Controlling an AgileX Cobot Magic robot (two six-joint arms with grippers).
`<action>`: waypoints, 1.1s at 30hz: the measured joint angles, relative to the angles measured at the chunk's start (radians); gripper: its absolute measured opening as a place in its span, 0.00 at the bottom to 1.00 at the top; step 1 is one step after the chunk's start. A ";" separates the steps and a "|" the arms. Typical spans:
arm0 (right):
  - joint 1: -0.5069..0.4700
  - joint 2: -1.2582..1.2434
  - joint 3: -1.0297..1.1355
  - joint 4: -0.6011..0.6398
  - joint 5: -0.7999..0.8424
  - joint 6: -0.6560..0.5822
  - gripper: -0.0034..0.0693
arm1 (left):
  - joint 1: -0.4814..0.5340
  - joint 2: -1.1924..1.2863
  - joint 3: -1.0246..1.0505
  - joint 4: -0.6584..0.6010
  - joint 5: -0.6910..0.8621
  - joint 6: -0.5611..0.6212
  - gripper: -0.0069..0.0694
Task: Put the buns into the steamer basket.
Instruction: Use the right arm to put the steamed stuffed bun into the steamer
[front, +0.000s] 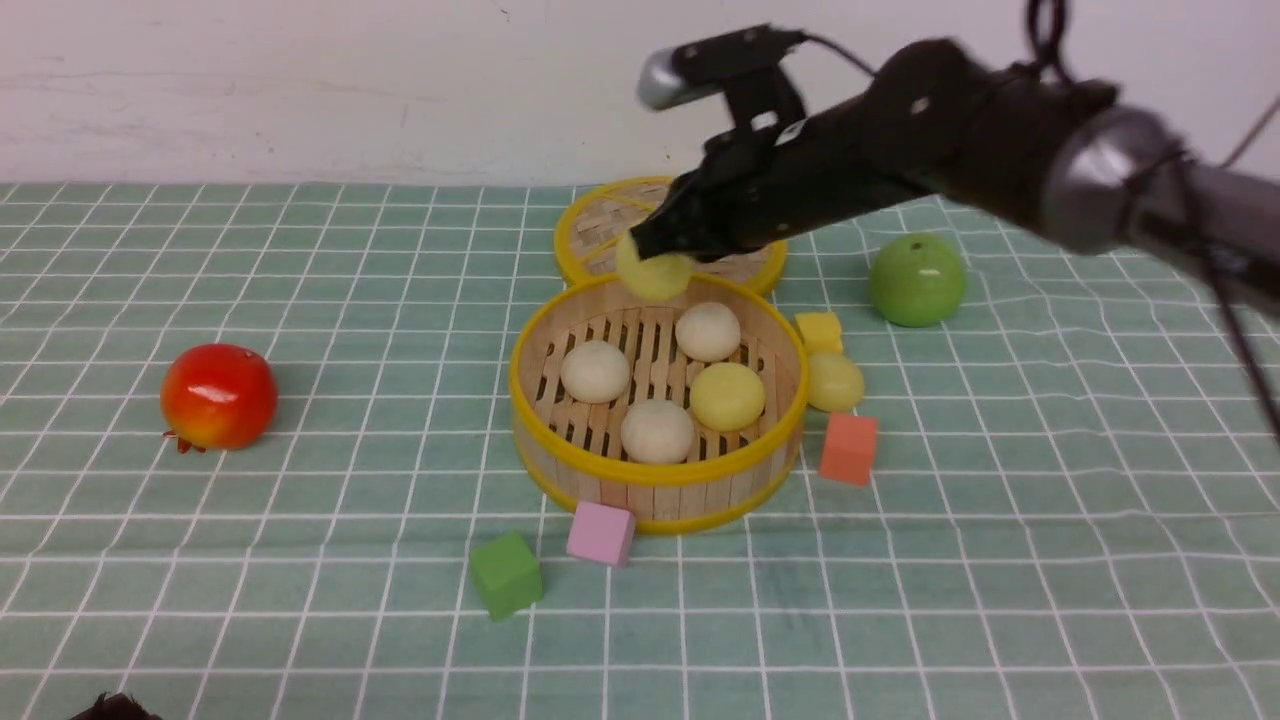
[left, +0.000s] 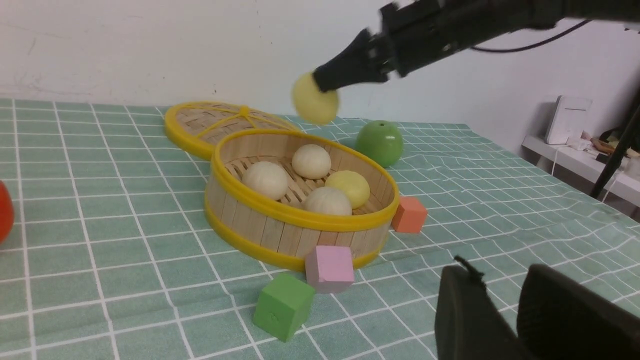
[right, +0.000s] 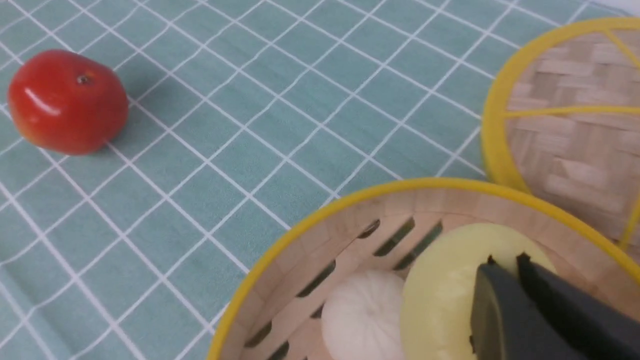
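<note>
The steamer basket (front: 650, 470) sits mid-table with several buns on its slatted floor: white ones (front: 595, 371) (front: 708, 331) (front: 657, 431) and a pale yellow one (front: 727, 396). Another pale yellow bun (front: 835, 381) lies on the cloth against the basket's right side. My right gripper (front: 640, 245) (right: 506, 259) hovers over the basket's far rim, jaws almost together. A pale yellow bun (front: 655, 272) (left: 315, 104) (right: 445, 295) hangs pinched between its fingertips; it looks blurred. My left gripper (left: 500, 272) stands open and empty, raised near the table's front right.
The flat woven lid (front: 600, 225) lies behind the basket. A green apple (front: 917, 280) is at the right and a red fruit (front: 218, 396) at the left. Cubes ring the basket: yellow (front: 819, 330), orange (front: 849, 448), pink (front: 601, 533), green (front: 507, 574).
</note>
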 joint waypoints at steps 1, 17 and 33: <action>0.000 0.005 0.000 0.000 -0.001 0.000 0.05 | 0.000 0.000 0.000 0.000 0.000 0.000 0.31; 0.000 0.198 -0.132 -0.025 -0.052 -0.019 0.07 | 0.000 0.000 0.000 0.000 0.000 0.000 0.32; 0.000 0.198 -0.133 -0.078 -0.078 -0.030 0.43 | 0.000 0.000 0.000 0.000 0.000 0.000 0.32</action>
